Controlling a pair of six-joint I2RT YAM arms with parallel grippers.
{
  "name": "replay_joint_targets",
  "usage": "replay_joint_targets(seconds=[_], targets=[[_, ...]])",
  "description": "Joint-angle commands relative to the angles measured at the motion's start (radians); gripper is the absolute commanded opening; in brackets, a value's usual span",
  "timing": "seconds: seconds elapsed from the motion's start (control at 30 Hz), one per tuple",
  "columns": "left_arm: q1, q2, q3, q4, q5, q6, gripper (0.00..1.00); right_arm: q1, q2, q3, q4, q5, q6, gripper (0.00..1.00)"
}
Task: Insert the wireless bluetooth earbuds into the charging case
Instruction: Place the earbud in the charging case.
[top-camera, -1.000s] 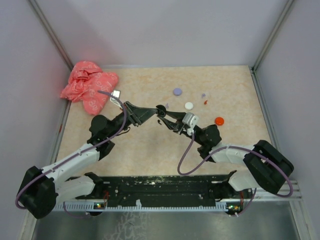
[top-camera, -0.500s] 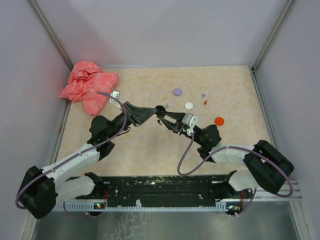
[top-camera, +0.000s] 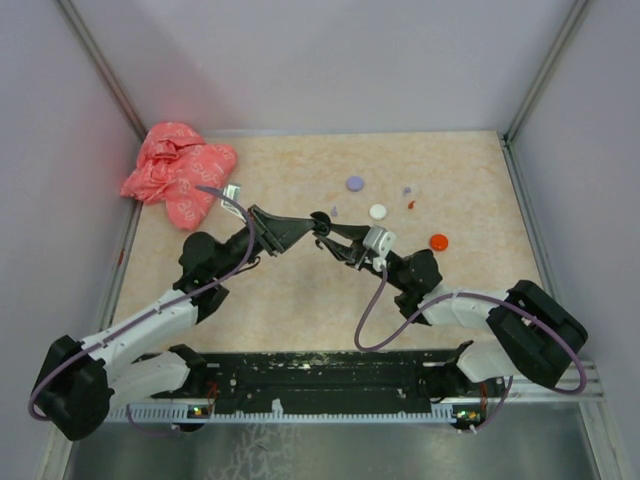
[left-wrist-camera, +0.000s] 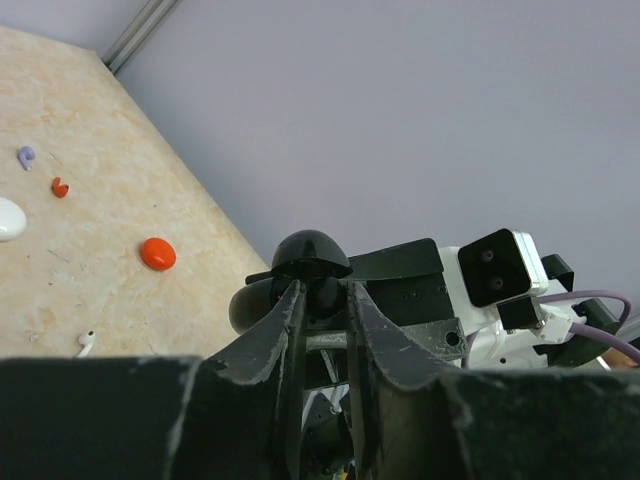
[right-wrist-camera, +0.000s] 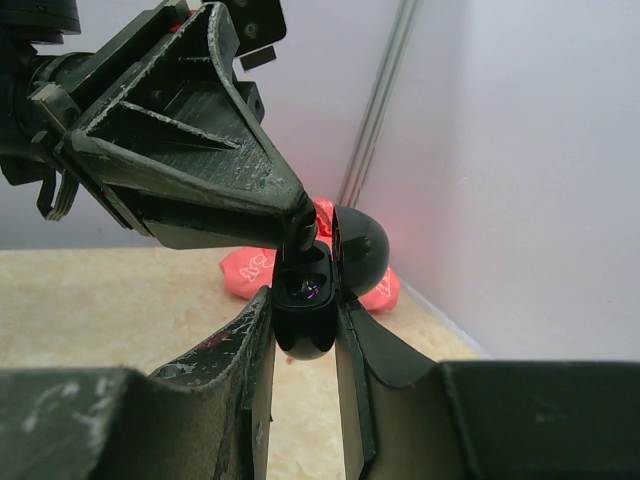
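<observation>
possibly the tiny black earbud (right-wrist-camera: 299, 245) pinched by the left gripper (right-wrist-camera: 300, 218) jams askew, levering the glossy black oval case (right-wrist-camera: 305, 335) from the clamping right gripper (right-wrist-camera: 304, 300).

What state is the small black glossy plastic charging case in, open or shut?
Open: the black glossy plastic charging case shows its hollow inside, and its domed lid stands swung back behind it.

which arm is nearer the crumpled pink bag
Left. The left arm lies just to the near right of the pink bag; the right arm is far off on the right side of the table.
</observation>
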Motion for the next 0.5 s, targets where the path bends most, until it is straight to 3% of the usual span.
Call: replay_joint_targets(seconds=[0.0, 0.23, 0.47], targets=[[-0.011, -0.024, -0.015, -0.036, -0.011, 0.046, 0.29, 0.01, -0.028, 0.054, 0.072, -0.004, 0.006, 0.0], [-0.01, -0.048, 0.008, -0.108, -0.028, 0.098, 0.44, 0.01, -0.029, 0.046, 0.079, 0.002, 0.007, 0.0], [-0.01, -0.06, 0.043, -0.193, -0.05, 0.155, 0.5, 0.01, -0.034, 0.043, 0.075, 0.001, 0.009, 0.0]])
